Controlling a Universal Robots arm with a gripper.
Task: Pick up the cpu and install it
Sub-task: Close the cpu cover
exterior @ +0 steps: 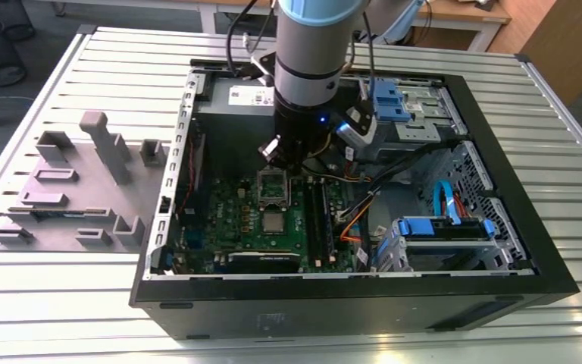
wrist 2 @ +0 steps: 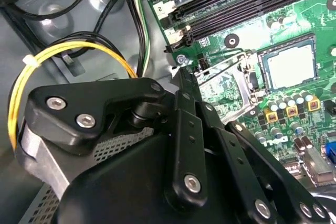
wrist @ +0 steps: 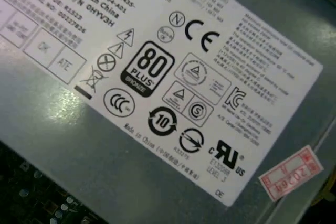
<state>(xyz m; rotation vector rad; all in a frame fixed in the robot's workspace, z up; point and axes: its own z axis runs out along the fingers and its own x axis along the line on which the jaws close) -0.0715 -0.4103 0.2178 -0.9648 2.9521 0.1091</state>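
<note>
I am watching the gripper (exterior: 281,154) hanging low over the motherboard (exterior: 233,216), inside the open case (exterior: 533,265). It is clenched. The cpu (wrist 2: 288,66) is lying flat in its socket. I am fearing that a careless move is knocking the chip crooked, or snagging the yellow cable (wrist 2: 68,52).

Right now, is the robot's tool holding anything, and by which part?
Not the cpu: it lies in its socket on the motherboard, apart from the tool. The tool grips nothing.
</note>
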